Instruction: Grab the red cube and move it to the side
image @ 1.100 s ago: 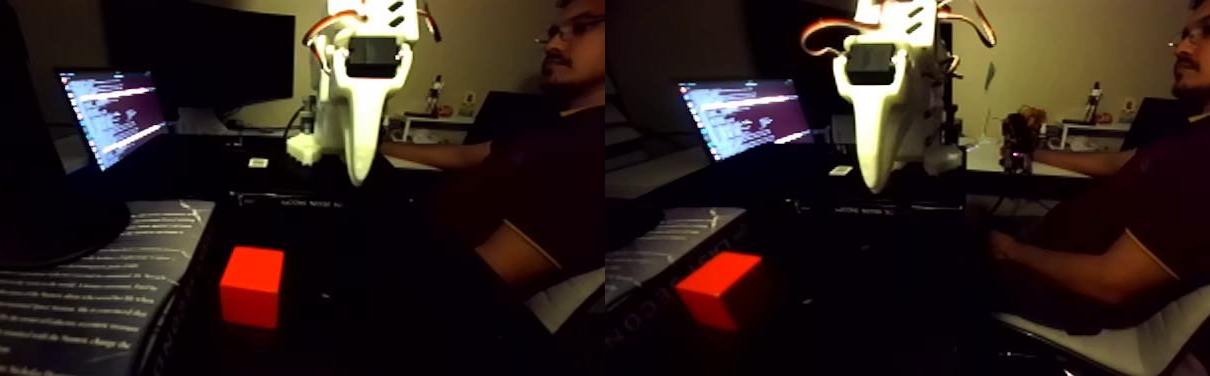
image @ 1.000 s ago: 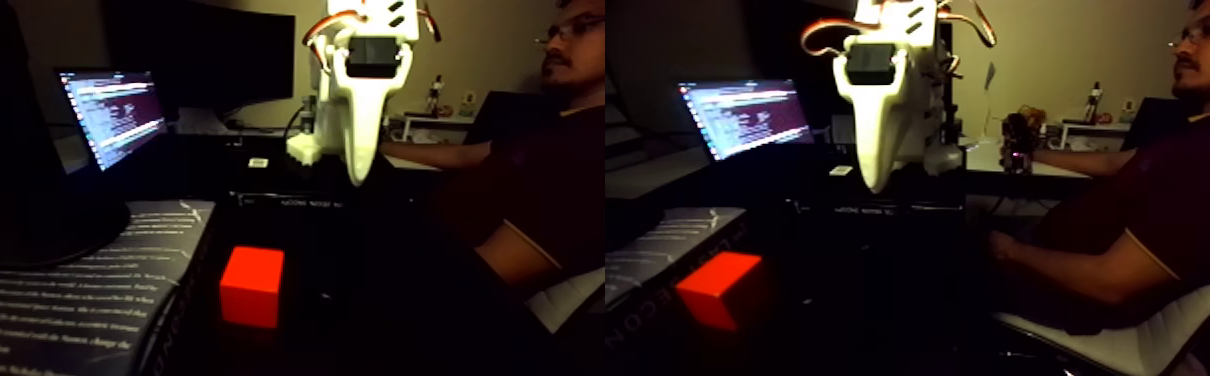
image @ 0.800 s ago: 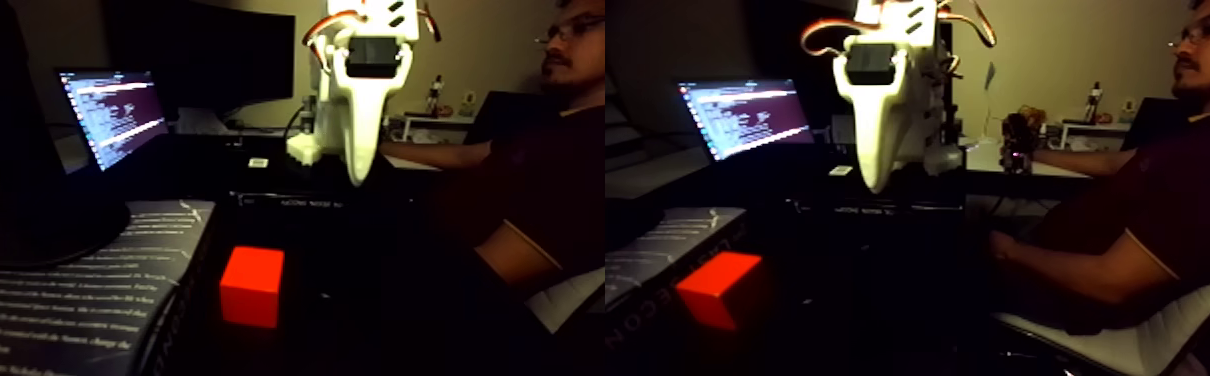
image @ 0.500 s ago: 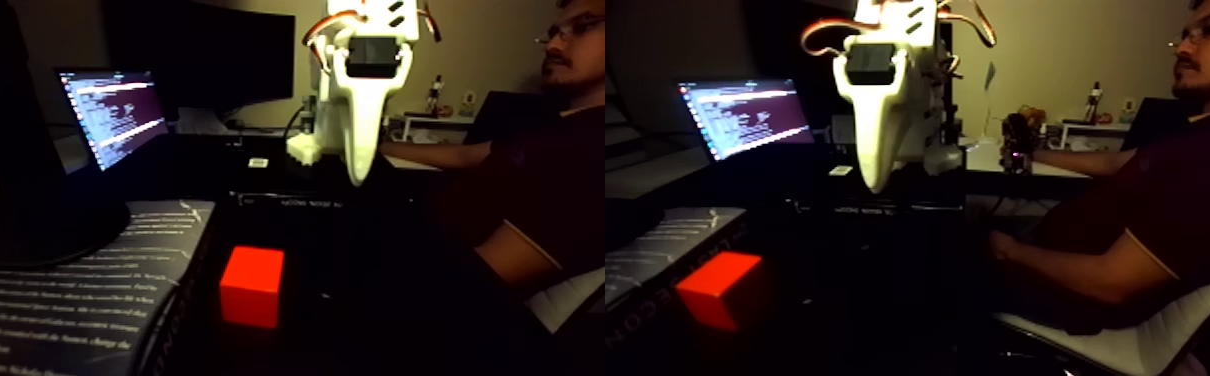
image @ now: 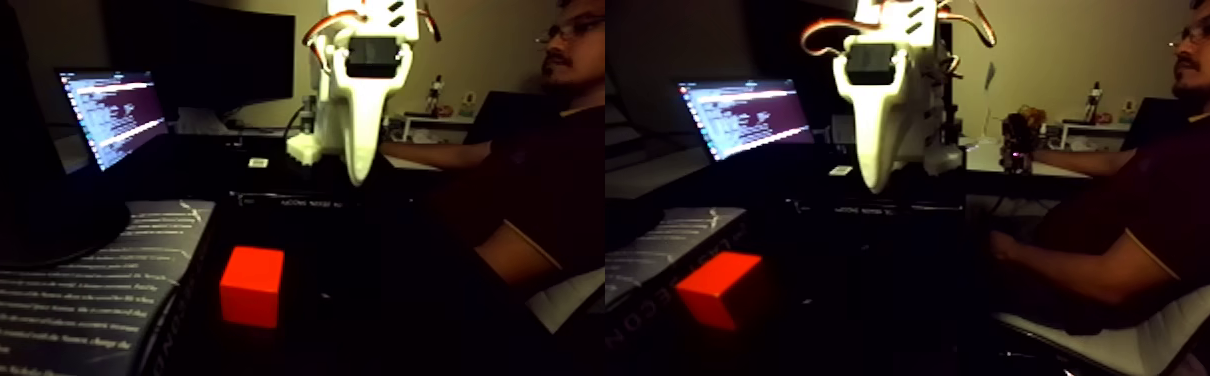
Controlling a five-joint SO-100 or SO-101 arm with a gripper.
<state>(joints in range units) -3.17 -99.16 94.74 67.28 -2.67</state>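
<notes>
In the left half of the fixed view, the red cube (image: 252, 287) sits on the dark worktop (image: 363, 320) at about seven o'clock from the white gripper (image: 358, 178), which hangs well above it, tip down and holding nothing; I cannot tell whether its jaws are apart. The gripper looks set to stay where it is. The white print on the book (image: 53, 300) beside the cube and on the laptop screen (image: 113, 112) is too blurred to read.

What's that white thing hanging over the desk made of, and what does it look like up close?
The gripper looks like white moulded plastic, tapering down to a blunt point. A dark, boxy block sits set into its upper part, and orange-red cables loop out near the top.
</notes>
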